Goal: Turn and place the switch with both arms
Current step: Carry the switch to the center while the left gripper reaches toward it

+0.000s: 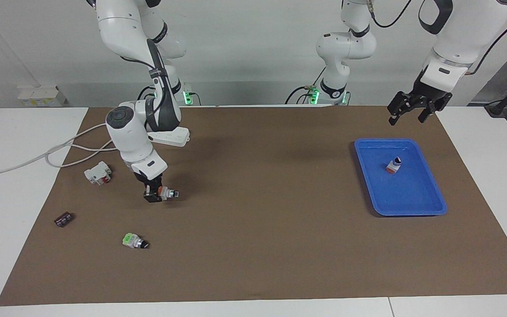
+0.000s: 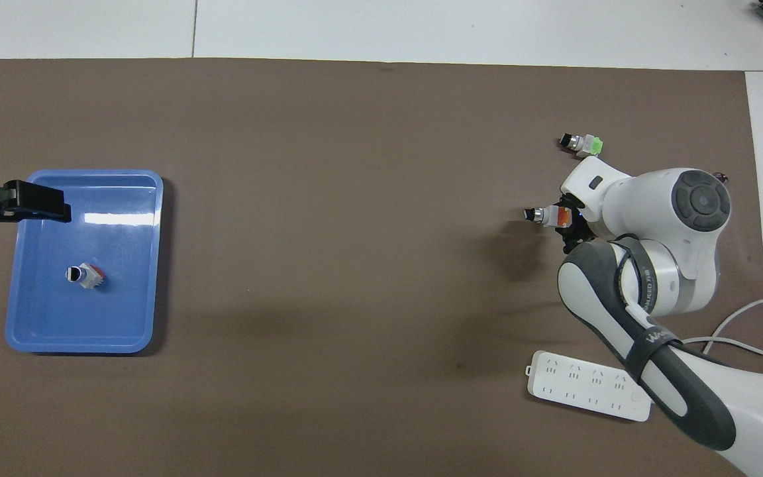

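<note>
Glossy blue plastic tray [image 1: 429, 207] on a matt brown paper-like mat [image 1: 258, 246].

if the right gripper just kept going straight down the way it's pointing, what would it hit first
Probably just the brown mat. The right gripper, shut on the orange-ended switch, points down at bare mat. The green-ended switch lies off that line, though depth is hard to judge.

Green-ended switch [image 1: 134, 241], breaker block [image 1: 98, 172], power strip [image 2: 589, 394] on brown mat [image 1: 262, 246]
</note>
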Tool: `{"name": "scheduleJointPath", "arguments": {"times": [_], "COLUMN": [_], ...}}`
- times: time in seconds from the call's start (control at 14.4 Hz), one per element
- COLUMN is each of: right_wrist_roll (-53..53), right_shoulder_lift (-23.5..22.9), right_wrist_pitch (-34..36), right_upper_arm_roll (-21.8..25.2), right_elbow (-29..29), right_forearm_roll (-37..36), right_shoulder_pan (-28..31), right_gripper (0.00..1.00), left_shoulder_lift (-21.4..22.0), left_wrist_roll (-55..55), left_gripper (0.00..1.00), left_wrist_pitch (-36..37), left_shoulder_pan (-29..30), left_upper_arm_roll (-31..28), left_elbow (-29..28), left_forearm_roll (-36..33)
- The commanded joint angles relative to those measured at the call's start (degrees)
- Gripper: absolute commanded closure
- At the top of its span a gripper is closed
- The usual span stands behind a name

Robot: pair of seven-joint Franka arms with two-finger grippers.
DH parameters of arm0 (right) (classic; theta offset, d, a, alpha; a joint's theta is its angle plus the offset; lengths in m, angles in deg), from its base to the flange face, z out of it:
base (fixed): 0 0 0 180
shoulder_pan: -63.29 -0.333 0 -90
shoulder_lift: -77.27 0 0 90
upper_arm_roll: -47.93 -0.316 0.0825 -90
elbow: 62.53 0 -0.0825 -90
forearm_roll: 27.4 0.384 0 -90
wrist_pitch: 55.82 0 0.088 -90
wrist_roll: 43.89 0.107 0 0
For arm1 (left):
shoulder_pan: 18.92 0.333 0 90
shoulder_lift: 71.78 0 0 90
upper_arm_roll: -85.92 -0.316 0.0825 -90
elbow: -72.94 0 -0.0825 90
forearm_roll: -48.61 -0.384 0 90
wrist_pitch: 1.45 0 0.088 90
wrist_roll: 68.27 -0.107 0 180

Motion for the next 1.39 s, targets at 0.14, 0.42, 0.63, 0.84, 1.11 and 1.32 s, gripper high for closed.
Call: {"name": "scheduleJointPath", "arguments": {"times": [0.14,0.42,0.63,0.84,1.11,1.32], "right_wrist_roll": [6.69,6.61,6.69,6.61,6.61,6.52], "right_shoulder_lift": [1.44,5.91,11.79,14.62,14.54,14.62], "right_wrist_pitch": [5.51,9.29,13.86,16.86,20.46,23.44], "right_upper_arm_roll": [-6.53,-8.91,-10.23,-10.32,-10.94,-10.94], "right_elbow": [4.42,4.78,4.78,5.30,9.17,10.66], "right_forearm_roll": [2.96,6.84,13.07,17.38,19.68,19.68], "right_shoulder_pan": [0.36,0.27,0.18,0.18,-1.40,-3.51], "right_gripper": [1.00,1.00,1.00,1.00,1.00,1.00], "left_shoulder_lift": [1.72,1.89,2.07,2.16,4.26,4.18], "left_wrist_roll": [-0.12,-0.03,-0.64,-0.38,0.67,5.22], "left_gripper": [0.00,0.00,0.00,0.00,0.00,0.00], "left_wrist_pitch": [-0.90,0.50,-0.28,-0.46,-0.55,-1.16], "left_shoulder_pan": [0.83,-0.22,-0.93,-0.58,-0.05,-0.84], "left_upper_arm_roll": [0.41,1.29,1.73,1.73,1.56,1.64], "left_elbow": [-2.10,-2.10,-2.10,-2.62,-6.84,-8.25], "left_forearm_roll": [0.29,0.29,0.29,2.30,16.09,25.92]}}
